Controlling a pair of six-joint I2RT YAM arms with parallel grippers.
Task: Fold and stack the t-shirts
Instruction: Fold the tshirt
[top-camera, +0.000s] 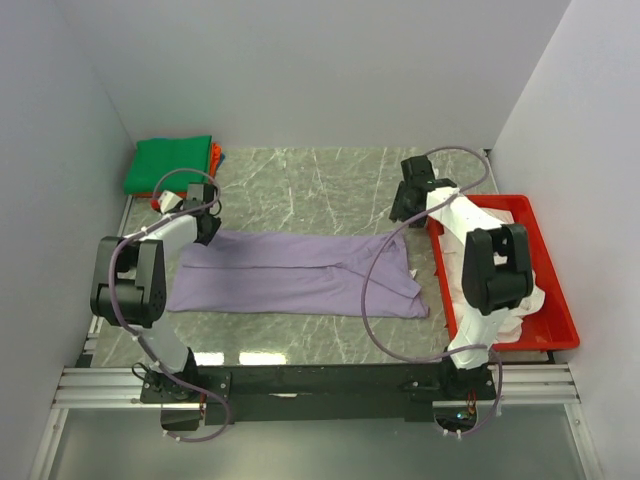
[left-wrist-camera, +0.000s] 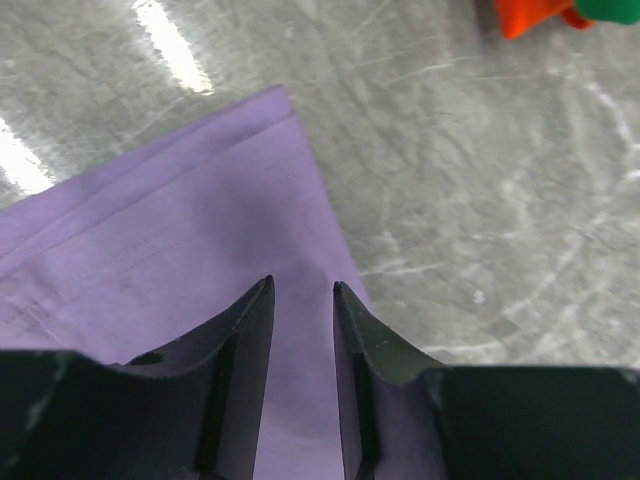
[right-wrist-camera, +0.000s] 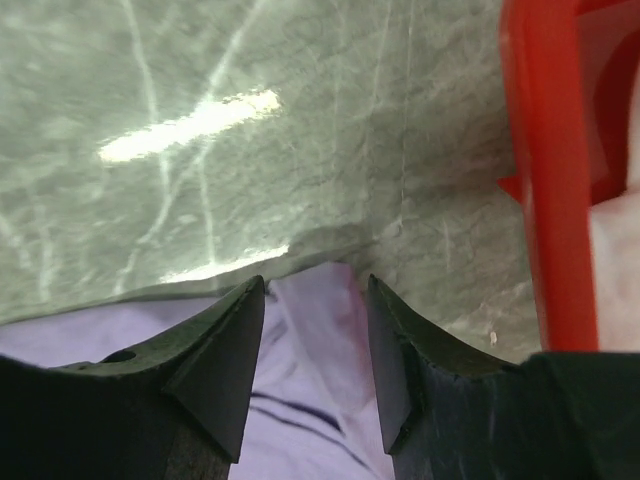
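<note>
- My left end effector hangs over the far left corner of the lavender purple cloth t-shirt. Its fingers stand a narrow gap apart and purple cloth shows in that gap. I cannot tell whether it is pinched or just lying underneath.
- My right end effector is about half open over the shirt's far right corner. A tip of the cloth edge lies between the fingers, and neither finger presses on it.
- The shirt lies in a long flat band across the middle of the grey marble-patterned tabletop, with its length running left to right between my two arms.
- Bare tabletop stretches beyond the shirt's far edge.
- In the far left corner a folded green cloth shirt lies on top of an orange-red one, well apart from the purple corner.
- The red plastic rectangular tray stands just beside my right fingers and holds pale whitish cloth. There is little room on that side.
</note>
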